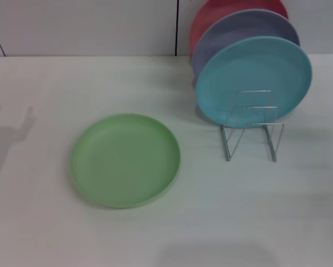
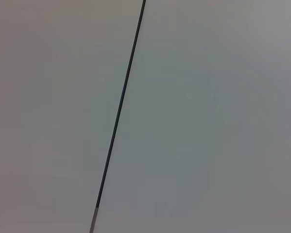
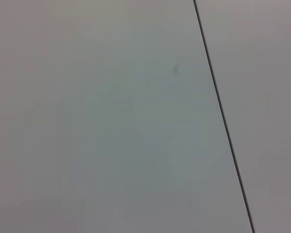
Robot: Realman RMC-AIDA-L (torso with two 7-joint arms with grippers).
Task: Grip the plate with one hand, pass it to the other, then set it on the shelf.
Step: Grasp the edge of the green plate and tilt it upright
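A white table [image 1: 155, 233] is seen from the head view, backed by a pale wall with a dark vertical seam. No brand, label or writing can be read anywhere. At the table's left edge, faint grey shadows are cast on the surface. Left of the table's middle, the light green plate [image 1: 125, 160] lies flat, rim up, apart from everything else. Toward the right, near the far edge, the silver wire shelf [image 1: 253, 125] stands upright; its front slots are bare rods. Three plates are held on edge in it, one behind another: a turquoise-blue plate [image 1: 254, 79] in front, a lavender plate [image 1: 233, 30] behind it, and a red plate [image 1: 210, 14] at the back. The left claw is spread open. The right claw is not shown in any view, so it cannot be told whether it is spread or pressed together. Both wrist views are filled by a plain grey panel crossed by one thin dark seam.
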